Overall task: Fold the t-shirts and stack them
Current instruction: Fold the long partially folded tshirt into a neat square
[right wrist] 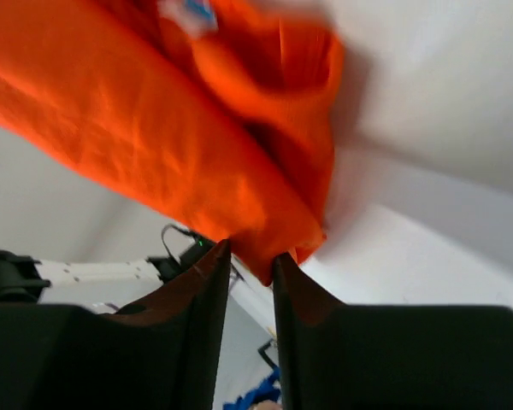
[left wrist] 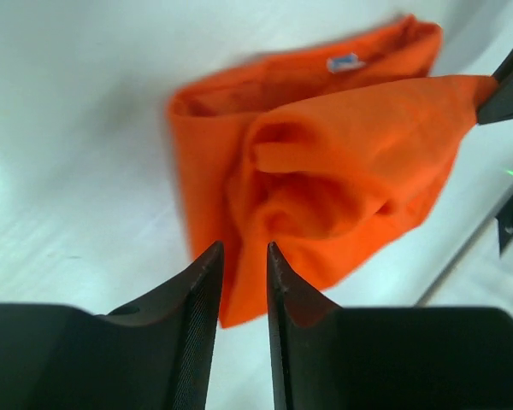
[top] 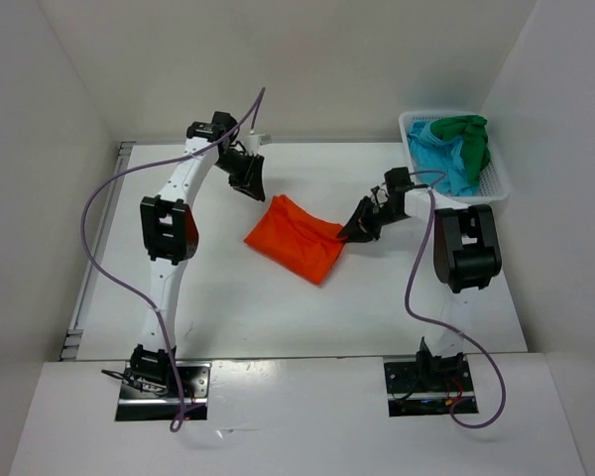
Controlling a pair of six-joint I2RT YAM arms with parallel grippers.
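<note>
At the middle of the bench [top: 228, 307] we find the orange t-shirt [top: 296, 240], bunched into a rough, partly folded oblong. Its long axis runs from far-left to near-right in the top view.

The relation that matters is at its right-hand corner. The right fingers [right wrist: 209, 273] sit on that corner, and the wrist view shows the cloth drawn to a point that dips into the gap between their tips. They stand a little apart. Whether they grip the corner or merely bracket it we cannot tell, since the picture is blurred there.

The left fingers [left wrist: 207, 273] hang off the opposite, far-left end, near the shirt but clear of it. They are parted by a narrow gap with nothing between them, and the cloth lies ahead of them. So the right arm is the one in contact, and the left has a short reach to make.

We judge the fold unfinished: the collar label [left wrist: 346, 62] shows and the layers are lumpy. The green t-shirt [top: 468, 134] and the turquoise t-shirt [top: 438, 161] lie heaped in the white basket [top: 503, 190] at the far right, not yet taken up.
</note>
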